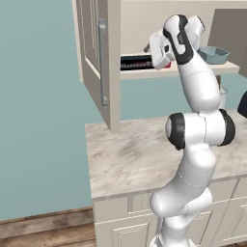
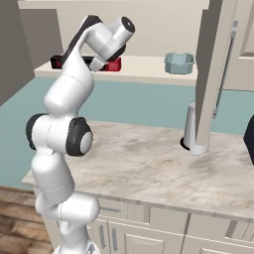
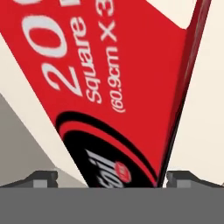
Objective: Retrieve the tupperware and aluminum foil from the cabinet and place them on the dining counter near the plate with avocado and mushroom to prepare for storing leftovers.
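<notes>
The fingers (image 3: 43, 178) stand wide apart. The aluminum foil (image 3: 109, 87) lies between them on the cabinet (image 1: 96, 48) shelf, unclamped.

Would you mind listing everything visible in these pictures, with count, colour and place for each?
aluminum foil: one, black box with red ends, on the cabinet shelf, close in front of the gripper.
tupperware: one, pale blue-grey, on the same shelf, to the right of the foil.
cabinet: one, beige, on the wall, door swung open.
counter: one, beige-grey marble, below the cabinet.
drawer units: cream, under the counter.
cylindrical container: one, pale grey, on the counter behind the door's edge.
floor: brown wood, lower left.
gripper: one, dark tips, open, either side of the foil box.
</notes>
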You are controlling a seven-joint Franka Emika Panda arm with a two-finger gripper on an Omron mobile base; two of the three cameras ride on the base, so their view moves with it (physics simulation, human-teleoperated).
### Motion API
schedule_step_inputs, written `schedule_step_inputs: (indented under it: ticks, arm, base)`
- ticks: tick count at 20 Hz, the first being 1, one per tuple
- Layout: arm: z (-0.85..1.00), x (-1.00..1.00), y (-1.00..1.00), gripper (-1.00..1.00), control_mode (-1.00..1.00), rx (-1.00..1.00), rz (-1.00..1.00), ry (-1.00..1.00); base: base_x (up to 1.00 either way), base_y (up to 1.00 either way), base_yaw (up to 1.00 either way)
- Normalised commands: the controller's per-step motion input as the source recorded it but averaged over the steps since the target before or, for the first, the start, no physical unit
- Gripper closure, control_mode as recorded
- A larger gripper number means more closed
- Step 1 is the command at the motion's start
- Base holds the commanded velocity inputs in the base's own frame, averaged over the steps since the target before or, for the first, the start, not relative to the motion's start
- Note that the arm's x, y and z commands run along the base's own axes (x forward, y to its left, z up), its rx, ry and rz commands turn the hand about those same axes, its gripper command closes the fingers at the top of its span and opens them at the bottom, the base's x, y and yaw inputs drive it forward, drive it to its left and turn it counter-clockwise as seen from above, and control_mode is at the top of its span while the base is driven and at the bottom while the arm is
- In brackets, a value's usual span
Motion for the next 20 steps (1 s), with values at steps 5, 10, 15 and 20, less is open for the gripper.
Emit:
schedule_step_inputs:
  ticks: [5, 10, 15, 20]
  arm:
    - [-0.43, 0.05, 0.0, -1.0, -1.0, -0.07, 0.01, 0.04]
    - [-0.13, 0.37, 0.01, 1.0, -1.0, -0.06, 0.0, 0.2]
    - [-0.17, 0.32, 0.11, 1.0, -1.0, -0.15, 0.0, 0.31]
    - [-0.24, 0.04, 0.04, 1.0, -1.0, -0.11, 0.0, 0.17]
  base:
    - [0.0, 0.0, 0.0]
    - [0.0, 0.0, 0.0]
    - [0.0, 0.0, 0.0]
    - [0.0, 0.0, 0.0]
